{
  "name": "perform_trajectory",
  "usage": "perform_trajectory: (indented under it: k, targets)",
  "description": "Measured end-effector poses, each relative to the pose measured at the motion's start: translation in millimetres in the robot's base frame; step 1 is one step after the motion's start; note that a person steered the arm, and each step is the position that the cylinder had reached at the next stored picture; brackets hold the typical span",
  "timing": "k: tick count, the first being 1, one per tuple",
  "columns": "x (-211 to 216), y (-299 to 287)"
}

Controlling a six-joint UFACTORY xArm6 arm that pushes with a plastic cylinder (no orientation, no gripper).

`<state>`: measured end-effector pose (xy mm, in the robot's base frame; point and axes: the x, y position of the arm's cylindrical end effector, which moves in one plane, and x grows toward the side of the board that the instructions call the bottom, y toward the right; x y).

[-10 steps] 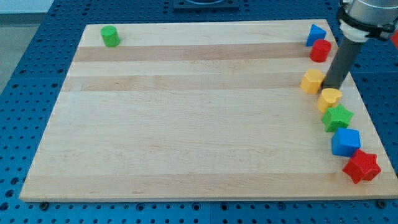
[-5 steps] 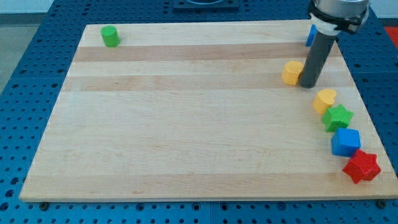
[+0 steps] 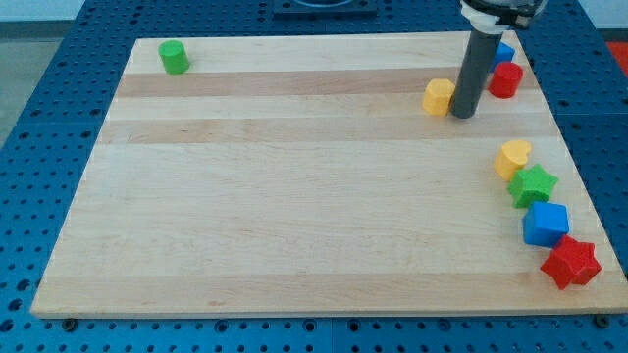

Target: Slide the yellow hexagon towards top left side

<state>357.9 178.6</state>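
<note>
**Tip against the yellow hexagon, upper right of the bench**

The arm ends in a plain dark rod, matte and cylindrical, with no gripper on it, so there is nothing to read as spread or pressed together. My tip (image 3: 463, 115) stands on the wood, touching the right-hand side of the yellow hexagon (image 3: 439, 97).

The yellow hexagon sits in the upper right part of the bench (image 3: 294, 216), near the view's top edge and well apart from the top left corner. It is a squat, flat-topped prism, about as wide as it is deep, so no long axis or pointing direction can be made out.

Other blocks look like smooth, solid-coloured pieces. A green cylinder (image 3: 175, 57) stands near the top left corner. Right of the rod, a red block (image 3: 506, 79), rounded in outline, sits just beside a blue block (image 3: 504, 52) that the rod partly hides; its shape cannot be told. Down the right edge runs a loose line: a yellow block (image 3: 512, 157) with a rounded top touching a green star (image 3: 534, 185), then a blue cube (image 3: 546, 225), then a red star (image 3: 571, 262).

The bench is a pale wooden board with lengthwise grain and faint glued strips. It rests on a blue perforated base plate (image 3: 49, 147) with a regular grid of holes.
</note>
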Motion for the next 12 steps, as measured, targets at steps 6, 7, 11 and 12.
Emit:
perform_trajectory:
  k: [6,7,11,12]
  targets:
    - [-44,-39]
    - [-51,-52]
    - [-56,-112]
    - [-56,-124]
